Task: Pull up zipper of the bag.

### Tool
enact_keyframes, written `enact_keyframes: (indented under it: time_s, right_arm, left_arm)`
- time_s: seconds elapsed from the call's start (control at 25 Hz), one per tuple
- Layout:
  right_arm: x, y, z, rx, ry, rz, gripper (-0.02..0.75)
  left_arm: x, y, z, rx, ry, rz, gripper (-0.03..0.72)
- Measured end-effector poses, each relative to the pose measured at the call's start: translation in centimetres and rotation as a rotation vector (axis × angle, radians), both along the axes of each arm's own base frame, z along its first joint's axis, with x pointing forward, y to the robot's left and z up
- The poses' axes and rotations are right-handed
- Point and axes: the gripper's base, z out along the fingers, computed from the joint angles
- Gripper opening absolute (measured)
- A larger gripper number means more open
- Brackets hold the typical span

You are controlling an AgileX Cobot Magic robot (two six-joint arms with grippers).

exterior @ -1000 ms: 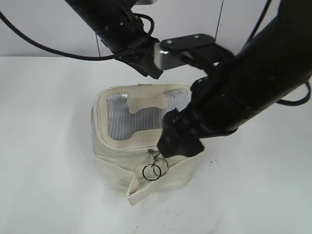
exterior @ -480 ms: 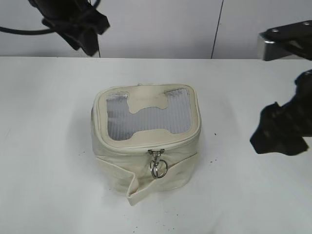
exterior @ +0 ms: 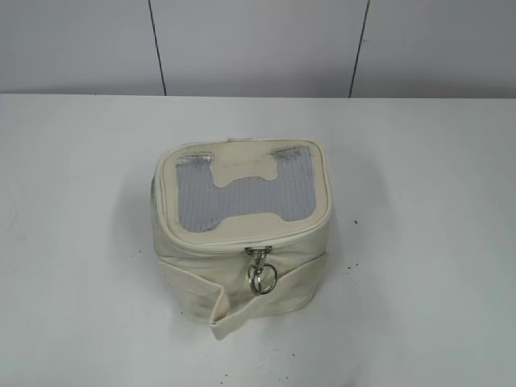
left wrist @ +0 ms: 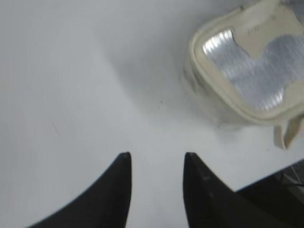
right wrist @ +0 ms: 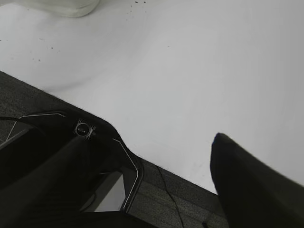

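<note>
Cream bag upright on the white table, lid with its grey mesh window facing up, zipper pull with two metal rings hanging at the middle of the front seam, just under the lid edge. Loose strap end trailing below and left of the rings. Zip line around the lid apparently closed, though hard to confirm from this slanted view.

Neither arm present in the exterior view. Left gripper released, fingers parted over bare table, well apart from the bag, which sits up and right of it in the wrist view. Right gripper seen only as one dark finger; it is open; only a pale edge of the bag at the top left corner there.

Judged finished or nearly so. If a check pull is wanted: steady the bag body from the side away from the rings, pinch the rings themselves, draw along the seam rather than outward
</note>
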Motion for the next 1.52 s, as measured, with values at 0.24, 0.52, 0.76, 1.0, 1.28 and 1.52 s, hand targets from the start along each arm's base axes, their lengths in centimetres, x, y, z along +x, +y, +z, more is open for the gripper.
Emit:
enact_keyframes:
  time_s: [0.24,0.52,0.76,1.0,1.28,1.52]
  right_arm:
    - [-3.8,-2.3,-1.4,0.063,-0.101,0.001,0.591]
    - [-7.1,-4.2,-1.7,0.167,-0.264,0.016,0.591]
    - [-8.6,-4.9,-1.4,0.224,-0.357,0.045,0.591]
    - [-8.7,-5.0,-1.4,0.224,-0.369,0.057,0.591]
    - [-8.7,-5.0,-1.4,0.223,-0.37,0.059,0.59]
    - [-8.7,-5.0,-1.4,0.222,-0.37,0.06,0.59]
  left_arm:
    - [-10.5,5.7,-2.8,-0.135,-0.117,-0.011,0.287]
    - [-17.5,9.7,-8.4,-0.286,-0.34,-0.021,0.287]
    - [-18.7,10.5,-9.4,-0.35,-0.469,-0.02,0.287]
    - [-18.1,10.2,-9.4,-0.333,-0.451,-0.017,0.287]
    - [-18.1,10.2,-9.4,-0.333,-0.452,-0.017,0.285]
    - [-18.1,10.2,-9.4,-0.332,-0.451,-0.017,0.267]
